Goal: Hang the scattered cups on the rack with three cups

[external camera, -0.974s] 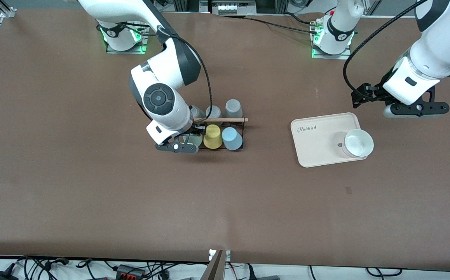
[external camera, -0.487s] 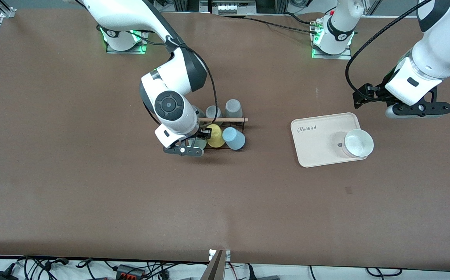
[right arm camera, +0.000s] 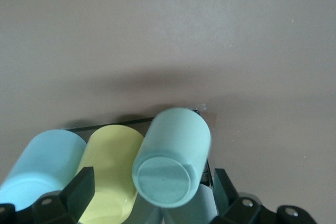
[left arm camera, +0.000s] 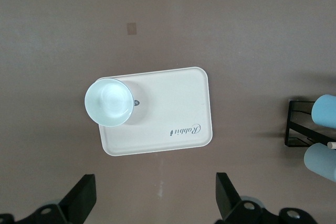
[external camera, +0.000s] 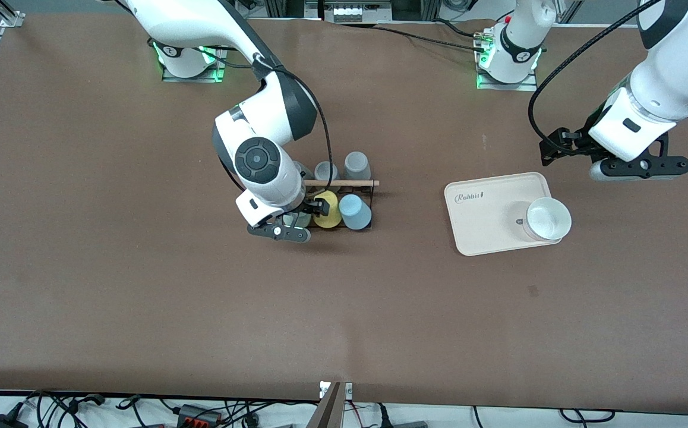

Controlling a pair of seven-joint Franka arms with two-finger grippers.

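Observation:
The rack point(external camera: 339, 183) is a black wire frame with a wooden rod, in the middle of the table. On its side nearer the front camera sit the light blue cup point(external camera: 354, 212), a yellow cup point(external camera: 327, 209) and the sage green cup point(external camera: 297, 219). My right gripper point(external camera: 279, 229) is over the rack's end toward the right arm. In the right wrist view the sage green cup point(right arm camera: 173, 156) lies bottom-up between my open right gripper's point(right arm camera: 152, 183) fingers, beside the yellow cup point(right arm camera: 110, 171) and the light blue cup point(right arm camera: 42, 161). My left gripper point(external camera: 638, 170) waits open and empty.
Grey cups point(external camera: 356, 164) sit on the rack's side farther from the front camera. A pale tray point(external camera: 486, 226) with a white bowl-like cup point(external camera: 549, 219) lies toward the left arm's end; both the tray point(left arm camera: 173, 103) and the cup point(left arm camera: 108, 102) show in the left wrist view.
My right gripper shifted along the rack toward the yellow cup. The yellow and light blue cups tilted briefly, then settled. The left gripper barely moved.

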